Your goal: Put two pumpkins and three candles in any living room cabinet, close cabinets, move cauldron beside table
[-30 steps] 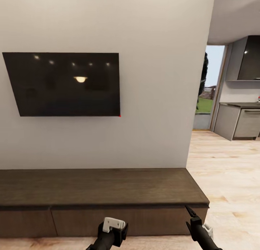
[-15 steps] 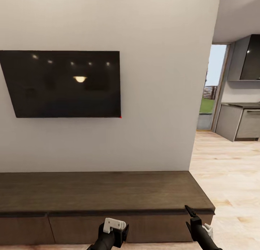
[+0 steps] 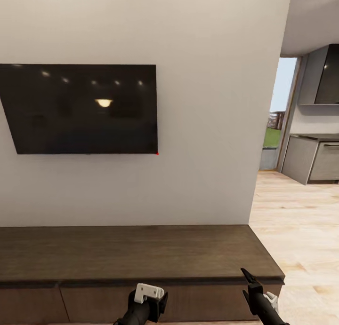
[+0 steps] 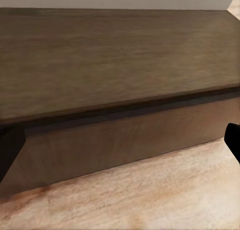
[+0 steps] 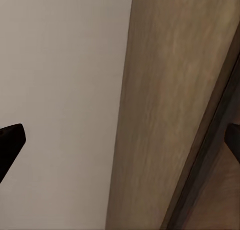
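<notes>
The long dark-brown cabinet [image 3: 136, 252] stands on pale wood floor [image 3: 301, 231] against the wall — drawer fronts shut

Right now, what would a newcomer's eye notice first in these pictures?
First, the large dark television on the pale wall, reflecting ceiling lights. Below it runs the long dark-brown cabinet, its drawer fronts shut, with both grippers low in front. To the right, light wood floor leads toward a kitchen.
</notes>
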